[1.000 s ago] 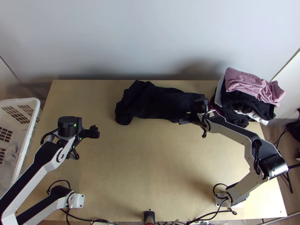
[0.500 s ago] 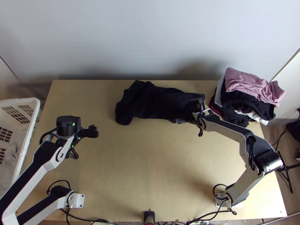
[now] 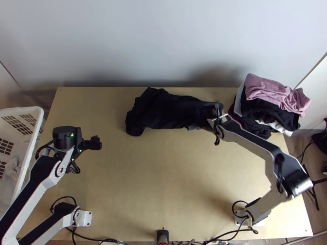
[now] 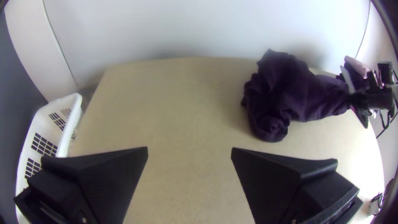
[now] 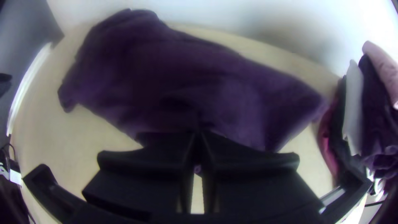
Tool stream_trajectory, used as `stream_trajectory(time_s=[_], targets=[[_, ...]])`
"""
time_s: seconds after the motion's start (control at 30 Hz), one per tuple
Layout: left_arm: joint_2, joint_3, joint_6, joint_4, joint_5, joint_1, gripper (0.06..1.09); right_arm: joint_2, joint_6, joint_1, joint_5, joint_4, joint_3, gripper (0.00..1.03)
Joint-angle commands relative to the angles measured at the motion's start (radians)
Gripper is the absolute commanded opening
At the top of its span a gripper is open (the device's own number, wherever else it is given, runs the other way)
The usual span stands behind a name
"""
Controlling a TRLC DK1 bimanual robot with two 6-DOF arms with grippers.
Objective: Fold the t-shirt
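Note:
The black t-shirt [image 3: 167,110] lies bunched in a long strip near the table's back edge. Over its right end is my right gripper [image 3: 199,125]. In the right wrist view, the fingers of that gripper [image 5: 199,136] are together on the near edge of the shirt [image 5: 166,74], with a scrap of cloth showing between them. My left gripper [image 3: 97,143] hangs above the table's left part, away from the shirt; in the left wrist view this gripper [image 4: 189,151] is wide open and holds nothing, with the shirt [image 4: 302,91] farther off.
A pile of clothes with a pink piece [image 3: 274,92] on top stands at the back right corner, close to the shirt's right end. Left of the table is a white basket [image 3: 34,122]. Bare wood [image 3: 159,175] spans the table's middle and front.
My right gripper has shifted a little left and toward the back over the shirt's right end. My left gripper has drifted slightly left. The shirt lies much as before.

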Motion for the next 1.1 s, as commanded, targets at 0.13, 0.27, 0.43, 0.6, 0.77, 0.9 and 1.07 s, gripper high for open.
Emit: stream_trajectory(time_s=[0.13,0.27,0.43,0.6,0.77,0.9,1.07], targets=[[-0.020,0.036,-0.001,-0.015,0.036,-0.031,1.03,-0.181,0.011,0.120,0.053,-0.365,0.435,0.03],[-0.010,0.051,-0.024,-0.013,0.035,-0.090,1.04,-0.152,0.005,0.161,0.096,-0.474,0.701,0.03],[0.042,0.048,-0.049,-0.005,0.033,-0.190,1.03,-0.034,-0.008,0.190,0.102,-0.633,1.045,0.03],[0.144,0.018,-0.085,0.099,0.027,-0.307,1.04,-0.013,-0.015,0.203,0.105,-0.647,1.106,0.03],[0.282,0.021,-0.081,0.272,-0.018,-0.423,1.03,-0.014,0.003,0.226,0.112,-0.679,1.116,0.03],[0.444,0.067,-0.081,0.366,-0.050,-0.474,1.04,-0.014,0.008,0.226,0.119,-0.688,1.117,0.03],[0.546,0.103,-0.081,0.467,-0.097,-0.643,1.03,-0.014,0.008,0.226,0.129,-0.688,1.128,0.03]])
